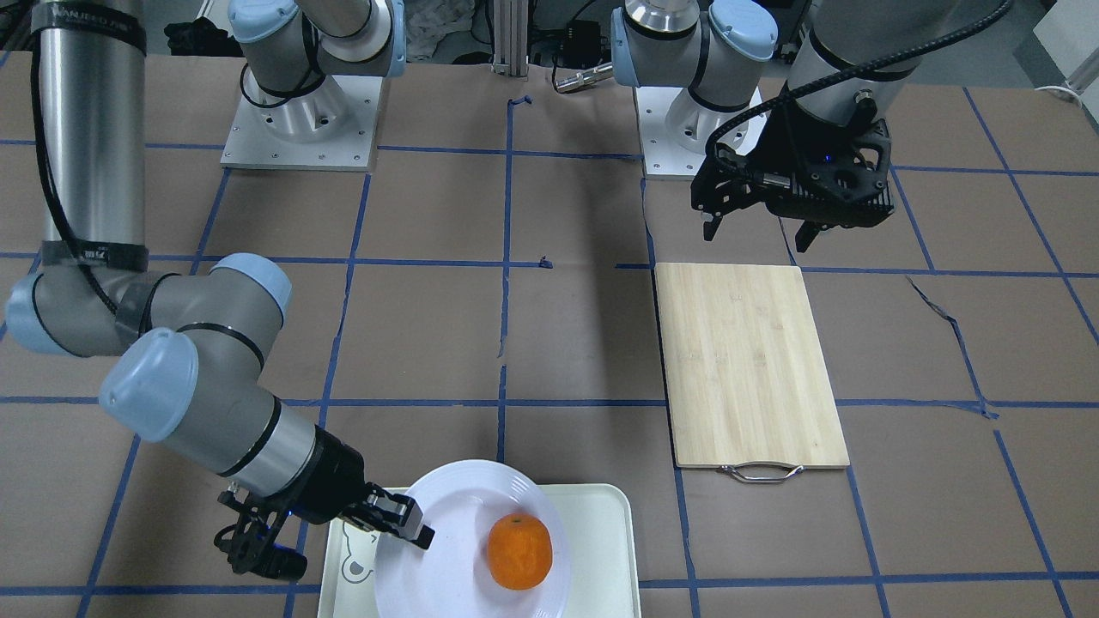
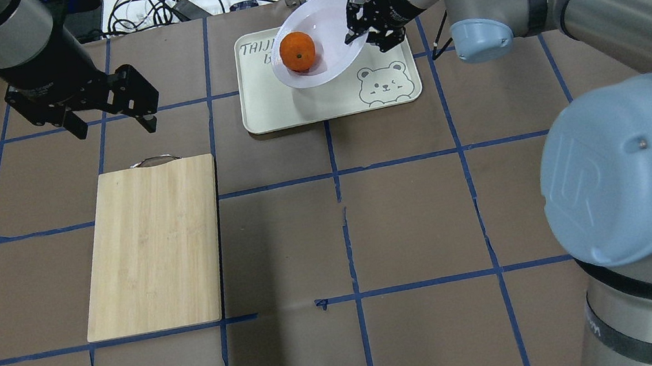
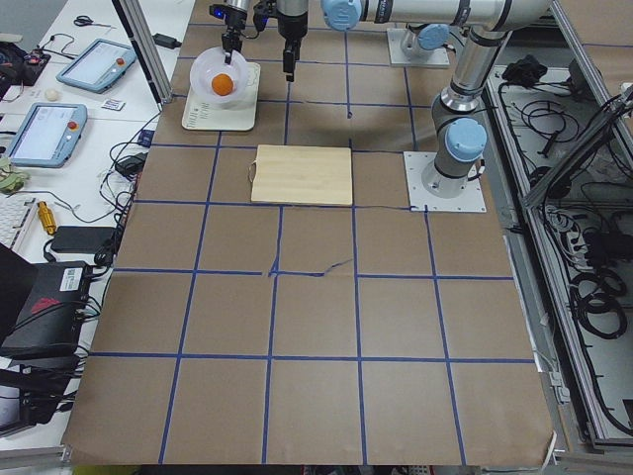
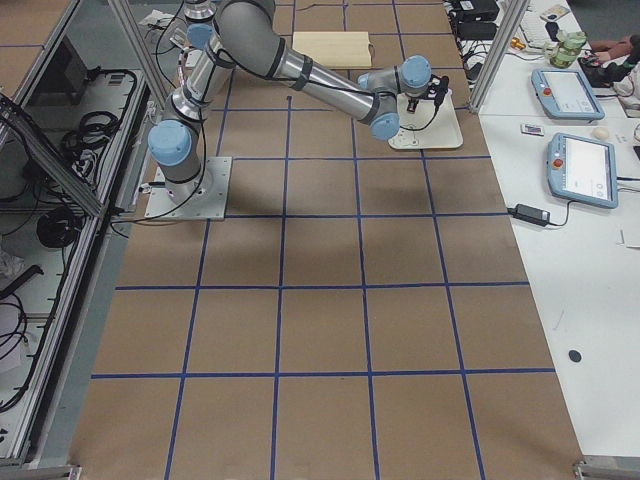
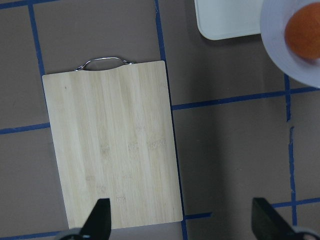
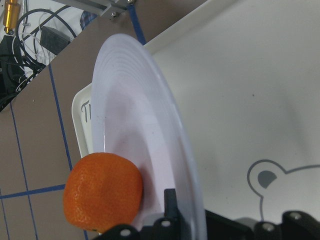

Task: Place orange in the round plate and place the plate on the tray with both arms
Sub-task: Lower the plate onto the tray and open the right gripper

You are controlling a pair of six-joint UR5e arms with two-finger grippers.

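Note:
The orange (image 1: 519,551) (image 2: 297,51) (image 6: 102,192) lies in the round plate (image 1: 455,498) (image 2: 326,19) (image 6: 130,115), towards its lower side. My right gripper (image 1: 403,524) (image 2: 356,24) is shut on the plate's rim and holds the plate tilted over the tray (image 1: 601,532) (image 2: 288,110) (image 6: 240,100). The plate casts a shadow on the tray, and I cannot tell whether its low edge touches. My left gripper (image 1: 757,236) (image 2: 114,128) (image 5: 182,220) hangs open and empty above the table, over the cutting board and well away from the tray.
A bamboo cutting board (image 1: 751,365) (image 2: 156,246) (image 5: 112,145) with a metal handle lies flat on the robot's left half of the table. Both arm bases (image 1: 300,120) (image 1: 700,129) stand at the robot's side. Tablets (image 3: 40,134) and cables lie on the bench behind the tray.

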